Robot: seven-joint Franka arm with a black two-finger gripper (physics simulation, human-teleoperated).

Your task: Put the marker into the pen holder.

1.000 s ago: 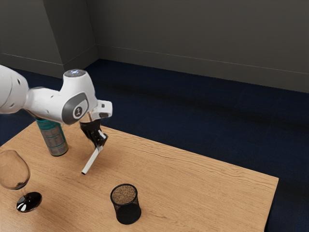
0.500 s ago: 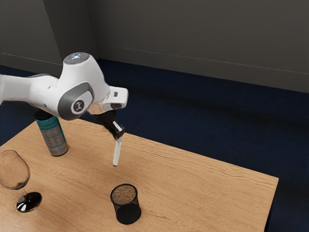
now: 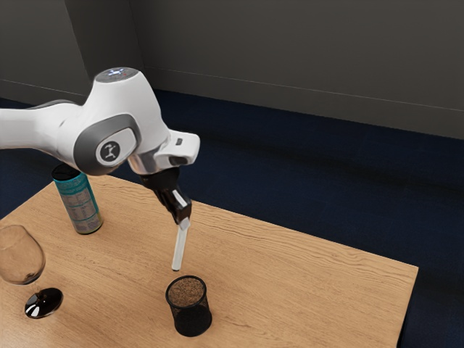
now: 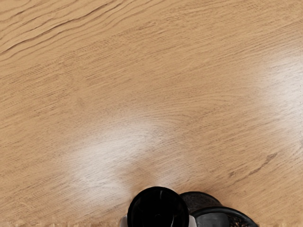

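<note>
The marker (image 3: 180, 248) is held up in the air by the pincer (image 3: 183, 214). The pincer is closed on it, with only a small gap left, as wide as the marker, and in the wrist view the marker's black round end (image 4: 158, 210) is pinched from both sides. Its low end is hung close to the top of the pen holder (image 3: 192, 320), a bit tipped, but it is not in. Whether it is right over the hole cannot be told.

So the picking up is done, and most of the trip seems done too. What is left is for the marker to be lined up, let down inside and let go. The rim could be bumped if it is let down off to one side.

Small print is seen on the blue-green can (image 3: 80, 205) on the tabletop (image 3: 290, 290), but no words can be read. A round badge (image 3: 110, 151) is seen on the arm (image 3: 130, 94), but no name can be read there
</note>
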